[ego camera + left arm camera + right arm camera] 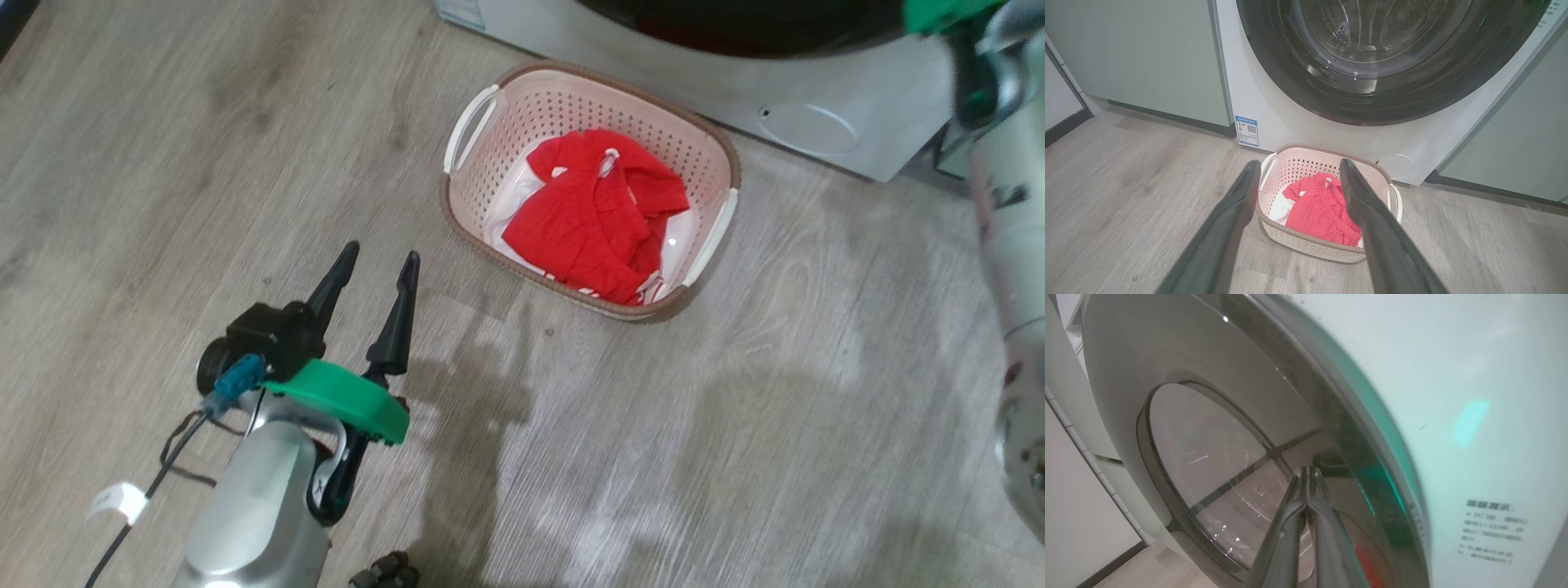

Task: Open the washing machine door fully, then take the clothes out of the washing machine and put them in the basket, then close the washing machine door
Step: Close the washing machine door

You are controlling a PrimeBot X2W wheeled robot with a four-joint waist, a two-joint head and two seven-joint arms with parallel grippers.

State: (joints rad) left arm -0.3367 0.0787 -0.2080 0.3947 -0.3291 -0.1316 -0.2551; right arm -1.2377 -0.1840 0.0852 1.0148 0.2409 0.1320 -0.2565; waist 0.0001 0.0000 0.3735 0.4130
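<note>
Clothes [596,216] in basket [506,106] below washing machine door [1274,77]. Closing step. My right tool [1306,473], pressed together, at door's rim; left tool [381,251] apart, empty. Next, I judge: right tool draws back and opens.

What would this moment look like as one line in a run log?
clothes: in basket | left tool: open, empty | right tool: shut, at washing machine door

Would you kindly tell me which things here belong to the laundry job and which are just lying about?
Job in hand: washing machine, door, clothes, basket, left pincer open, right pincer shut.

Just there: cabinets, floor.
</note>
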